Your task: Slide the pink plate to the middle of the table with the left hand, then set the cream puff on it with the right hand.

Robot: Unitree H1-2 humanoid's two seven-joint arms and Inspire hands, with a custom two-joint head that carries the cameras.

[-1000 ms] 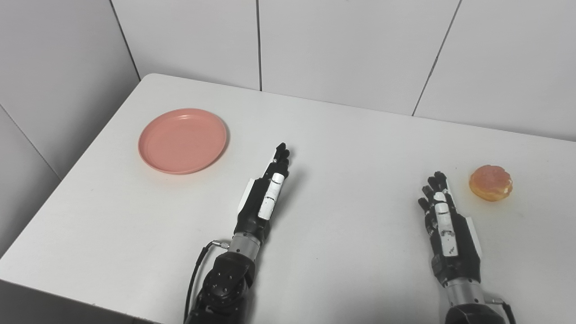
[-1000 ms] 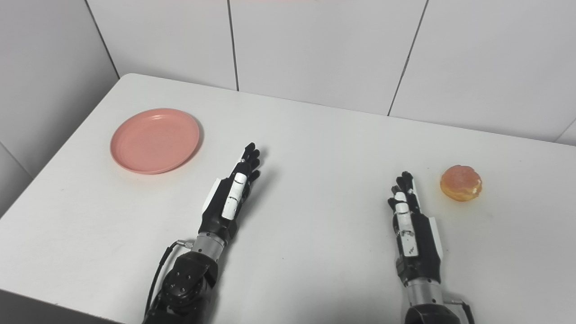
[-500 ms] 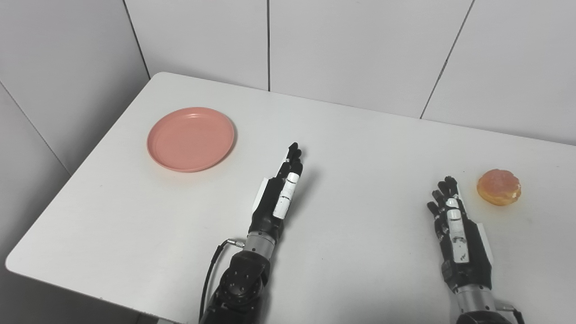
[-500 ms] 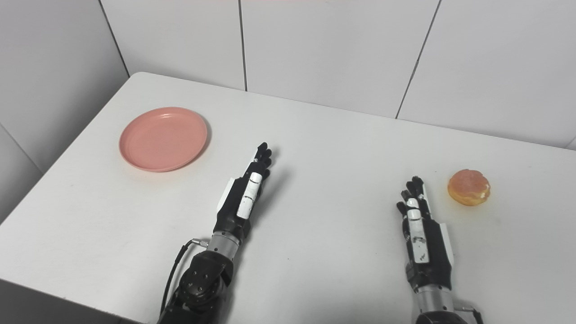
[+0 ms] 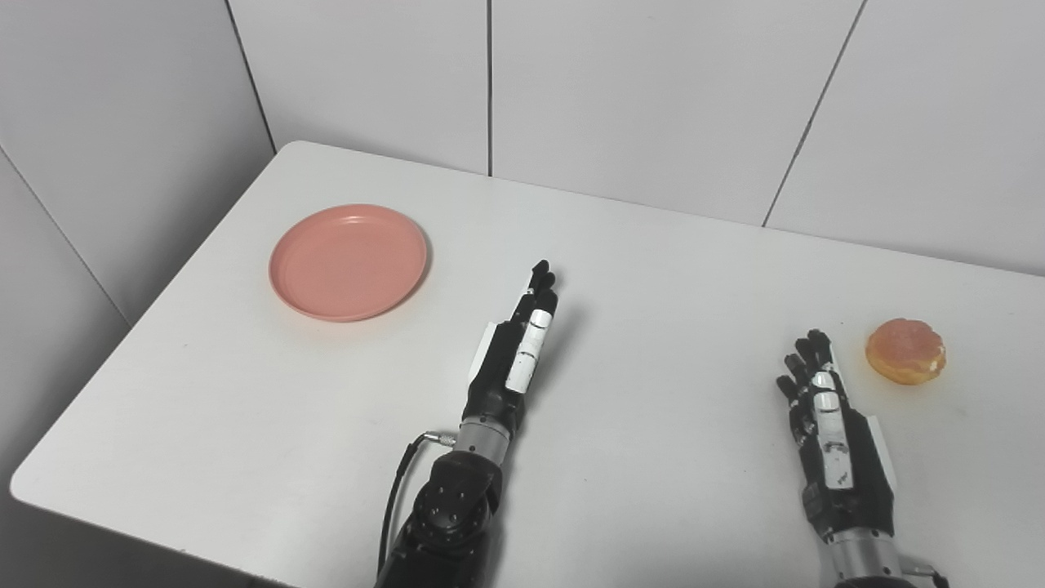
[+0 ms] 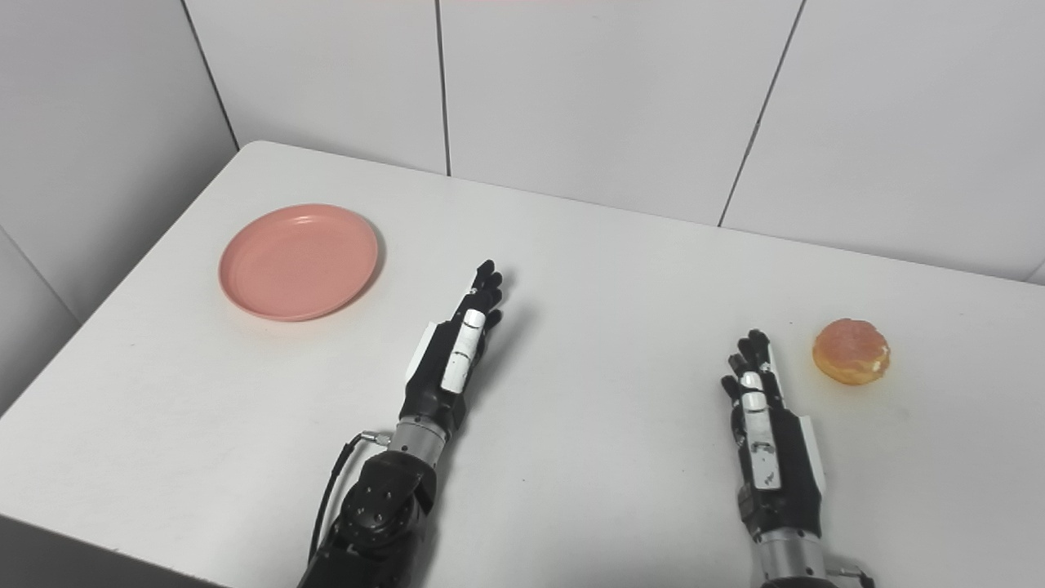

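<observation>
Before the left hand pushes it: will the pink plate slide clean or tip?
The pink plate sits flat on the smooth white table, so it will probably slide rather than catch. It looks shallow, thin and rigid, likely light plastic, so it may skate off a fast push. The low raised rim could lift if pressed from above; a sideways push at the edge seems safer.

- Our left hand (image 5: 513,355) is held on its edge over the table (image 5: 653,269) near its middle; the plate (image 5: 349,261) sits ahead and to its left, well apart.
- Our right hand (image 5: 829,425) lies nearer the table's right side; the cream puff (image 5: 905,351) sits just ahead and to its right, not touching.
</observation>
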